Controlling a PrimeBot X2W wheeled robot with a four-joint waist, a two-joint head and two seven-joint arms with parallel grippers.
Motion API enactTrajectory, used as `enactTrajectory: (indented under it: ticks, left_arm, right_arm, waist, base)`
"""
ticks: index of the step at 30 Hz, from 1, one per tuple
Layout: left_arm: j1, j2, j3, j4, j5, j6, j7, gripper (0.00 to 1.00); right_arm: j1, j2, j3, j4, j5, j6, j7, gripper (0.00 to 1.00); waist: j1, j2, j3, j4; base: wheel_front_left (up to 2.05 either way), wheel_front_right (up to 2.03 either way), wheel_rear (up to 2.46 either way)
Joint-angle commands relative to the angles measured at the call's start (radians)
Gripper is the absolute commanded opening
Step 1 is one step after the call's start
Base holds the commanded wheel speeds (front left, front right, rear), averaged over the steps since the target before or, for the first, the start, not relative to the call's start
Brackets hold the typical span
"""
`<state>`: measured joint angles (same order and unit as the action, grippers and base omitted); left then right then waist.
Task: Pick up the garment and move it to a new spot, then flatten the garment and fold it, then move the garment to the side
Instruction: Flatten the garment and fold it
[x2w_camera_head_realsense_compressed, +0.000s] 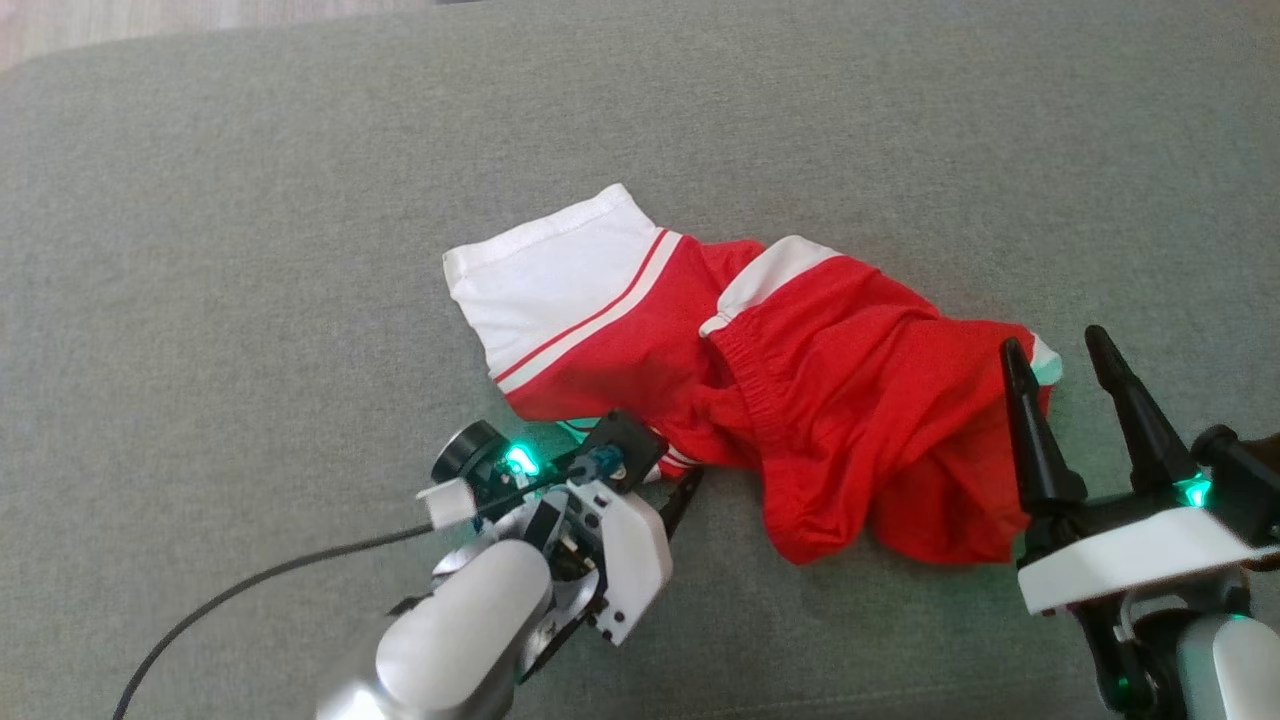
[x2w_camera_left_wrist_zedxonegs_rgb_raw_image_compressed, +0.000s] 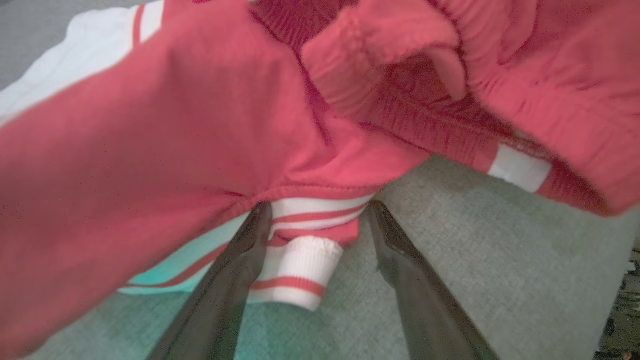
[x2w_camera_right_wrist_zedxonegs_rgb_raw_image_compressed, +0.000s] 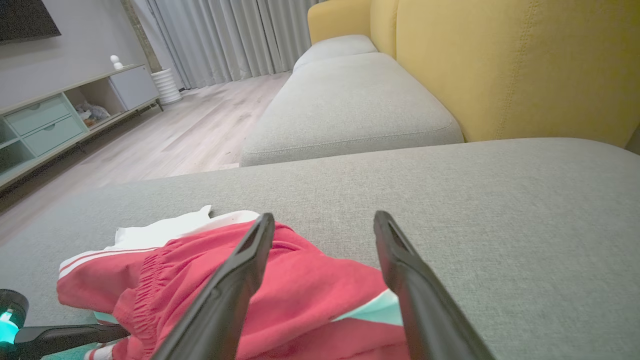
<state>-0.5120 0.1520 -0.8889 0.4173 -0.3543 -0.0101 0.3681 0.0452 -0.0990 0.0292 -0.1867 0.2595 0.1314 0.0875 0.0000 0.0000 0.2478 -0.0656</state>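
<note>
Grey sofa seat (x2w_camera_head_realsense_compressed: 200, 300): everything is borne on it. A yellow backrest (x2w_camera_right_wrist_zedxonegs_rgb_raw_image_compressed: 500, 65) is added by the right wrist view.
Garment (x2w_camera_head_realsense_compressed: 800, 400), red with white bands: laid crumpled at mid-seat.
Right gripper (x2w_camera_head_realsense_compressed: 1053, 340): fingers spread, held over the garment's right end, nothing gripped.
Left gripper (x2w_camera_left_wrist_zedxonegs_rgb_raw_image_compressed: 319, 206): fingers parted, set either side of a striped white cuff (x2w_camera_left_wrist_zedxonegs_rgb_raw_image_compressed: 300, 265), which is detailed in the left wrist view.

Red garment (x2w_camera_head_realsense_compressed: 830, 400) with white panels and red-white striped cuffs, grey sofa cushion (x2w_camera_head_realsense_compressed: 250, 250), mustard-yellow backrest (x2w_camera_right_wrist_zedxonegs_rgb_raw_image_compressed: 500, 65)
</note>
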Motion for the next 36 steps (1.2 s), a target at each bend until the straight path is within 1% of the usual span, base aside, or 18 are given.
enactTrajectory:
  ticks: [1,2,3,5,8,11,14,19,23,27,32,33,36]
  left_arm:
    - [-0.032,0.007,0.014,-0.002,0.012,-0.002,0.018,0.78]
    - [-0.037,0.006,0.013,0.005,0.015,0.001,0.016,0.33]
    - [-0.040,0.006,0.017,0.013,0.013,0.004,0.015,0.00]
    - [-0.044,0.010,0.037,0.012,-0.003,0.007,-0.003,0.00]
    - [-0.065,0.025,0.079,-0.028,0.000,0.041,-0.068,0.00]
    - [-0.079,0.040,0.120,-0.127,0.001,0.073,-0.128,0.00]
    - [-0.100,0.069,0.161,-0.257,0.025,0.117,-0.170,0.00]
    - [-0.140,0.144,0.245,-0.461,0.064,0.183,-0.187,0.00]
    - [-0.163,0.219,0.349,-0.571,0.077,0.243,-0.175,0.00]
    - [-0.173,0.295,0.459,-0.651,0.070,0.295,-0.139,0.00]
    - [-0.182,0.391,0.614,-0.713,0.040,0.339,-0.117,0.00]
    - [-0.182,0.391,0.614,-0.713,0.040,0.339,-0.117,0.00]
    - [-0.182,0.444,0.699,-0.736,0.028,0.362,-0.108,0.00]
  right_arm:
    - [-0.041,-0.014,0.025,-0.032,0.005,-0.001,-0.011,1.00]
    - [-0.042,-0.014,0.025,-0.029,0.005,-0.001,-0.013,1.00]
    - [-0.043,-0.013,0.026,-0.026,0.005,-0.001,-0.014,1.00]
    - [-0.044,-0.010,0.028,-0.018,0.005,-0.001,-0.017,1.00]
    - [-0.039,-0.007,0.023,-0.010,0.002,-0.001,-0.022,1.00]
    - [-0.032,-0.003,0.020,-0.002,-0.004,-0.001,-0.025,1.00]
    - [-0.027,0.005,0.021,0.003,-0.002,-0.001,-0.027,1.00]
    - [-0.014,0.016,0.020,0.004,-0.004,-0.001,-0.025,1.00]
    - [-0.007,0.021,0.015,0.000,-0.005,-0.001,-0.022,1.00]
    - [-0.001,0.024,0.009,-0.006,-0.004,-0.001,-0.019,1.00]
    - [0.002,0.025,0.004,-0.018,-0.005,-0.001,-0.011,1.00]
    - [0.002,0.025,0.004,-0.018,-0.005,-0.001,-0.011,1.00]
    - [0.004,0.022,-0.001,-0.026,-0.005,-0.001,-0.006,1.00]
  waist:
    - [0.0000,0.0000,0.000,-0.001]
    - [0.0000,0.0000,-0.001,-0.001]
    - [0.0000,0.0000,-0.002,-0.002]
    - [0.0000,0.0000,-0.009,-0.005]
    - [0.0000,0.0000,-0.026,-0.001]
    - [0.0000,0.0000,-0.049,0.005]
    - [0.0000,0.0000,-0.070,0.014]
    - [0.0000,0.0000,-0.094,0.030]
    - [0.0000,0.0000,-0.102,0.046]
    - [0.0000,0.0000,-0.100,0.070]
    - [0.0000,0.0000,-0.090,0.102]
    - [0.0000,0.0000,-0.090,0.102]
    - [0.0000,0.0000,-0.082,0.121]
  base:
    - [0.00,0.00,0.00]
    - [0.00,0.00,0.00]
    - [0.00,0.00,0.00]
    - [0.00,0.00,0.00]
    - [0.00,0.00,0.00]
    - [0.00,0.00,0.00]
    - [0.00,0.00,0.00]
    - [0.00,0.00,0.00]
    - [0.00,0.00,0.00]
    - [0.00,0.00,0.00]
    - [0.00,0.00,0.00]
    - [0.00,0.00,0.00]
    - [0.00,0.00,0.00]
